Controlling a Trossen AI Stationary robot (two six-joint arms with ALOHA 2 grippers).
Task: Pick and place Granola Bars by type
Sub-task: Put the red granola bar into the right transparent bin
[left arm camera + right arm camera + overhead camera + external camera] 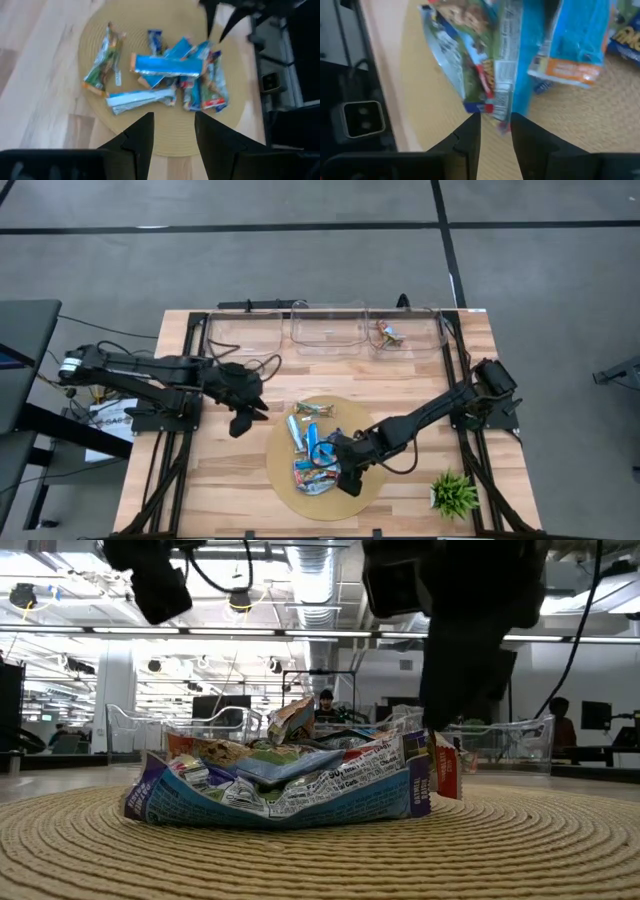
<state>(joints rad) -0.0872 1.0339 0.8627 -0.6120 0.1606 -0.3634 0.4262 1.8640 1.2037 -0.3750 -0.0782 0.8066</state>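
Several granola bars [315, 455] in blue-white and tan-green wrappers lie heaped on the round tan disc [285, 490]. The same pile [290, 785] shows close up in the low view. One reddish-orange bar [388, 333] lies in the far right clear bin. My right gripper [496, 122] is low over the pile's near right part, open by a narrow gap. Its fingertips stand either side of the end of a blue-white bar [501, 107]. My left gripper [173, 125] is open and hovers above the table left of the disc [165, 145], touching nothing. My right gripper comes at the pile from above, pointing down, with the end of the blue-white bar [499, 117] in the gap between its fingers [472, 130]. Whether the fingers touch the wrapper cannot be told. The bar lies on the heap, not lifted.
Three clear plastic bins [325, 330] stand in a row along the far edge. A small green plant [455, 493] sits at the near right corner. Bare wood lies between the disc and the bins [330, 375]. People stand in the room beyond the table.
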